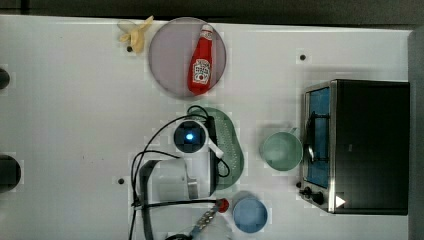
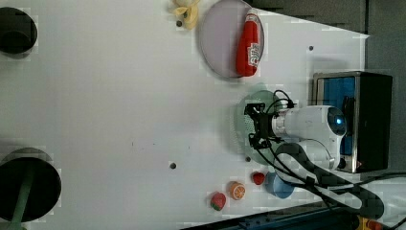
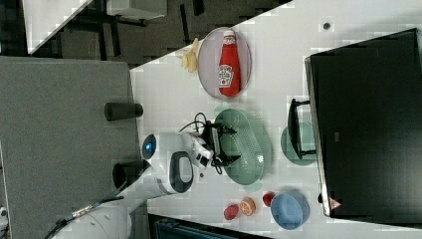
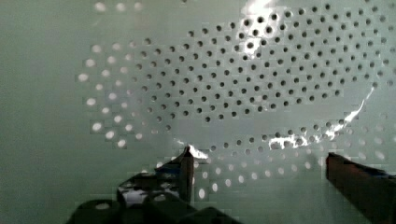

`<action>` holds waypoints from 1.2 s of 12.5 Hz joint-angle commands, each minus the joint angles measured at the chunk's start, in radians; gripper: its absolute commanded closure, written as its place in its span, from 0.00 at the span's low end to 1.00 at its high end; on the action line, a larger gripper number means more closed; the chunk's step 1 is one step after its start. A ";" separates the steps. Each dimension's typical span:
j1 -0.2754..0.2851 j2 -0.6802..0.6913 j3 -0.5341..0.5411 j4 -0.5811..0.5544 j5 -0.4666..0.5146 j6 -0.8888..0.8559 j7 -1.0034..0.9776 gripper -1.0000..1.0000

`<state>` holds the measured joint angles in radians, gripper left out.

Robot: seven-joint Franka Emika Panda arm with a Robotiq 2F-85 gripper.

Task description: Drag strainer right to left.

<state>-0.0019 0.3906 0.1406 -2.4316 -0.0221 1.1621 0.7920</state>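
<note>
We judge the drag step in hand: the pincer (image 4: 257,163), jaws wide, sits seemingly inside the strainer (image 4: 233,84), dragging it left.

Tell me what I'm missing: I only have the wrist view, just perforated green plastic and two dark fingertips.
Observer: The gripper is open over the strainer, with nothing between the fingers.
Operator: Say what sits beside the strainer.
Observer: In the top view, a green mug stands to the strainer's right, before a toaster oven.
Operator: Name what lies on the other sides.
Observer: In the top view, a plate holding a ketchup bottle lies above it and a blue bowl below it.
</note>
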 commanded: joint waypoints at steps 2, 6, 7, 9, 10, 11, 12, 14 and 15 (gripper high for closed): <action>0.038 -0.029 0.049 0.042 0.044 0.000 0.124 0.00; 0.072 -0.027 0.094 0.045 0.058 0.000 0.246 0.00; 0.082 -0.026 0.104 0.046 0.058 0.000 0.261 0.00; 0.101 -0.022 0.115 0.050 0.058 0.000 0.289 0.00; 0.114 -0.018 0.116 0.057 0.058 0.000 0.299 0.00; 0.128 -0.008 0.116 0.069 0.058 0.000 0.316 0.00; 0.141 0.008 0.116 0.087 0.058 0.000 0.343 0.00; 0.169 0.049 0.117 0.139 0.058 0.000 0.385 0.00; 0.186 0.066 0.117 0.167 0.058 -0.003 0.402 0.00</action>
<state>0.1434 0.4475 0.2491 -2.3242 0.0220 1.1562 1.1182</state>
